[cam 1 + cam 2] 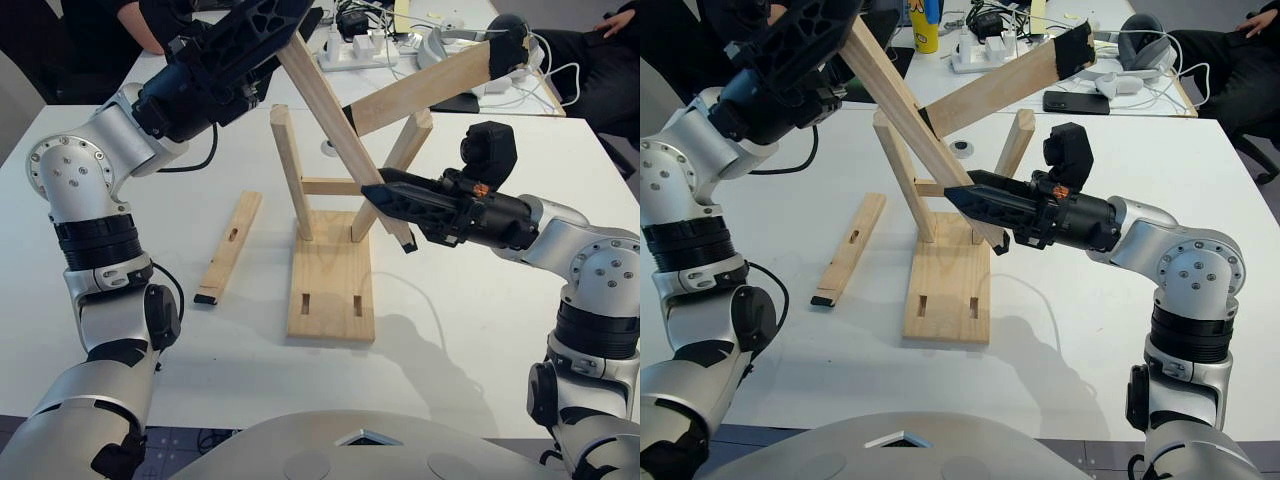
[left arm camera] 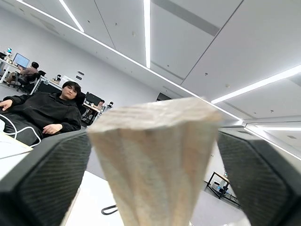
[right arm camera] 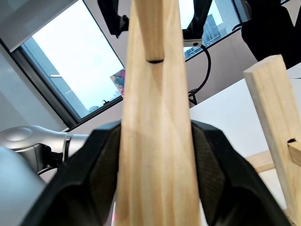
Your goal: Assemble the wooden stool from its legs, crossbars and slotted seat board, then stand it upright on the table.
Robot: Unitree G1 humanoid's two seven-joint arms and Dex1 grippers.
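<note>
Both jaws clamp the slanted leg [image 1: 330, 110]: left gripper [image 1: 280, 25] at top, right gripper [image 1: 380, 195] low; lower end just right of seat board [image 1: 330, 325], free slots [image 1: 305, 303] nearer the robot.

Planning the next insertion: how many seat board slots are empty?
2, side by side at the near end of the seat board: left slot, right slot. Others may be hidden under the standing legs.

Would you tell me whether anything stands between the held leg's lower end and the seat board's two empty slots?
Nothing visible does: the held leg ends beside the standing legs, and the seat board is bare around its empty slots.
</note>
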